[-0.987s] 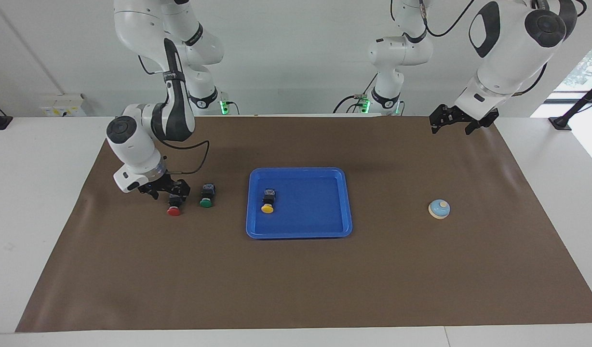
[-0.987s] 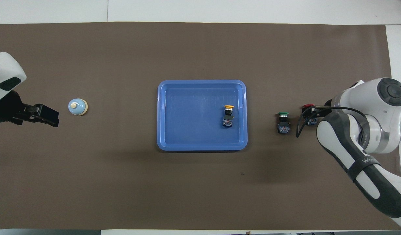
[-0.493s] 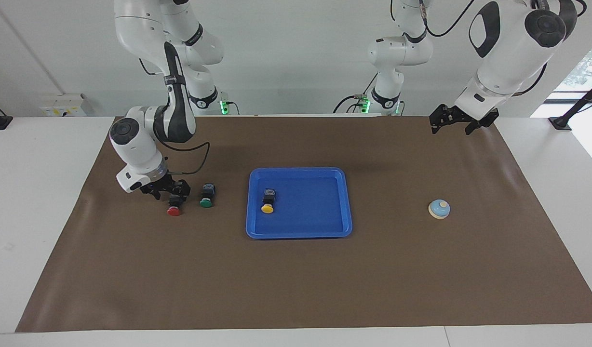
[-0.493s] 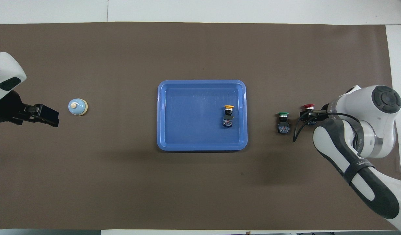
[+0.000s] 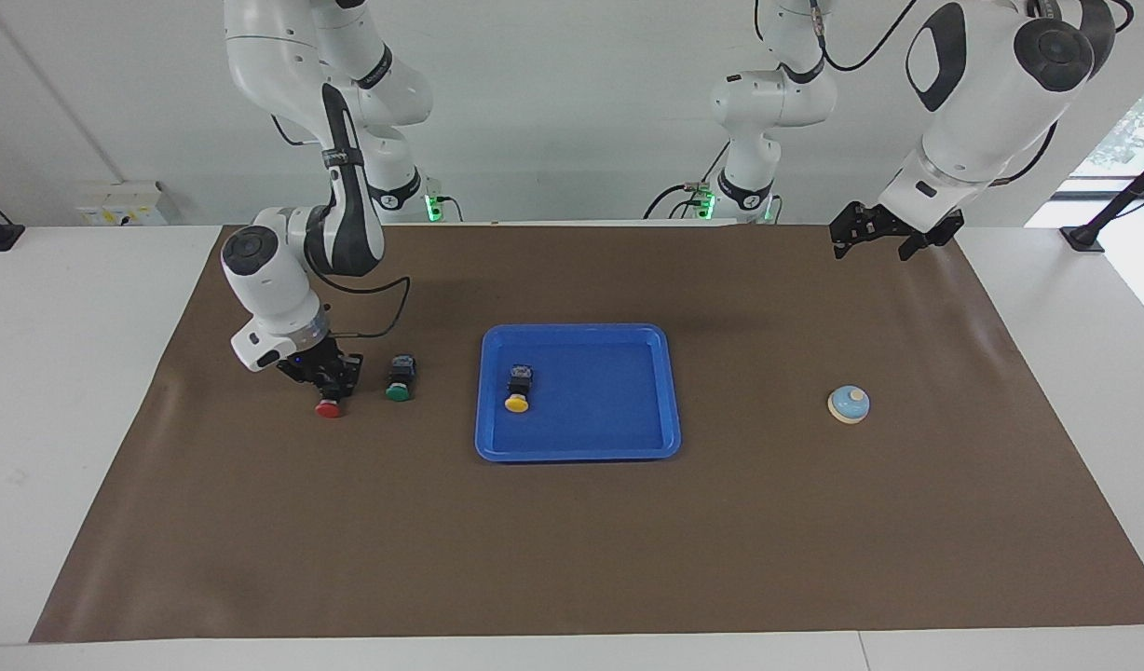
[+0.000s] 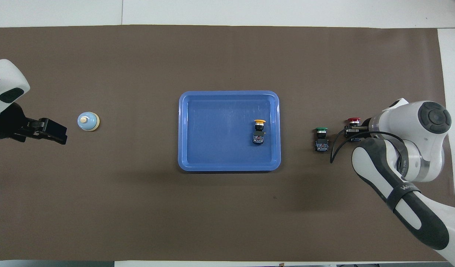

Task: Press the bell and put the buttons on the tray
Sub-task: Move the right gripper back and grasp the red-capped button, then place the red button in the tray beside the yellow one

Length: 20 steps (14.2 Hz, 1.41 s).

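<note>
One pincer, the right pincer (image 5: 333, 380), was clamped on the black body of the red button (image 5: 329, 407) at the right arm's end of the counter (image 5: 255, 522). A good lift would likely go straight up, clear the green button (image 5: 398, 391) just beside it, then cross to the tray (image 5: 665, 391), where the yellow button (image 5: 517, 402) lay. The left pincer (image 5: 875, 238) waited open above the mat, the bell (image 5: 849, 403) well apart. The facing view showed the grip; overhead, the arm hid most of it.
</note>
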Available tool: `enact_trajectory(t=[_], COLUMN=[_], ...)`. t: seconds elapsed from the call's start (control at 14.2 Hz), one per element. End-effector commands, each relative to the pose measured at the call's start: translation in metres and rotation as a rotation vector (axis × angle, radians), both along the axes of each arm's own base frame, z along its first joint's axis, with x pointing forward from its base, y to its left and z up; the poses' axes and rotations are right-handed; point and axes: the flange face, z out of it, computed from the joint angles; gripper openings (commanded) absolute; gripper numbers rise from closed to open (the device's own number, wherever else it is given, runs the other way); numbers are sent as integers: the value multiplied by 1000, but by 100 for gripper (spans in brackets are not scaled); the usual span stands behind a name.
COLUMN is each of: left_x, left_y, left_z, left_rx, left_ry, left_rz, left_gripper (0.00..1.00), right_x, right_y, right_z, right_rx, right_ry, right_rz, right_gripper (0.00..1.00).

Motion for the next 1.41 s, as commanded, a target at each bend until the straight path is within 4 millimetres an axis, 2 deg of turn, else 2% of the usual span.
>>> enact_trajectory(t=[0.0, 0.07, 0.14, 0.28, 0.42, 0.56, 0.63, 0.7, 0.78, 0.85, 0.99, 1.06, 1.13, 1.2, 1.27, 1.34], left_x=[-2, -2, -2, -2, -2, -2, -2, -2, -2, -2, -2, -2, -2, -2, -2, -2], left_y=[2, 2, 2, 2, 2, 2, 2, 2, 2, 2, 2, 2, 2, 2, 2, 2], left_z=[6, 6, 6, 6, 6, 6, 6, 6, 6, 6, 6, 6, 6, 5, 6, 6], left_rx=[11, 11, 11, 11, 11, 11, 11, 11, 11, 11, 11, 11, 11, 11, 11, 11], left_ry=[-3, -5, -3, -5, -3, -5, -5, -5, -3, -5, -5, -5, -3, -2, -5, -3], left_rz=[10, 10, 10, 10, 10, 10, 10, 10, 10, 10, 10, 10, 10, 10, 10, 10], left_gripper=[100, 100, 100, 100, 100, 100, 100, 100, 100, 100, 100, 100, 100, 100, 100, 100], right_x=[27, 36, 40, 42, 41, 42, 44, 38, 37, 39, 39, 31, 24, 22, 21, 21], right_y=[24, 47, 84, 157, 236, 308, 330, 361, 380, 388, 391, 403, 413, 416, 415, 414], right_z=[55, 77, 91, 106, 115, 109, 98, 77, 60, 47, 42, 37, 30, 25, 24, 26], right_rx=[23, 22, 19, 24, 50, 70, 70, 65, 71, 79, 86, 85, 81, 81, 71, 61], right_ry=[50, 62, 59, 21, -3, 1, 7, 12, 0, -14, -30, -22, -16, -19, -11, -3], right_rz=[-4, -21, -46, -98, -73, -76, -81, -81, -90, -103, -101, -95, -102, -120, -121, -120], right_gripper=[0, 0, 0, 0, 0, 0, 0, 0, 0, 0, 0, 0, 20, 70, 100, 100])
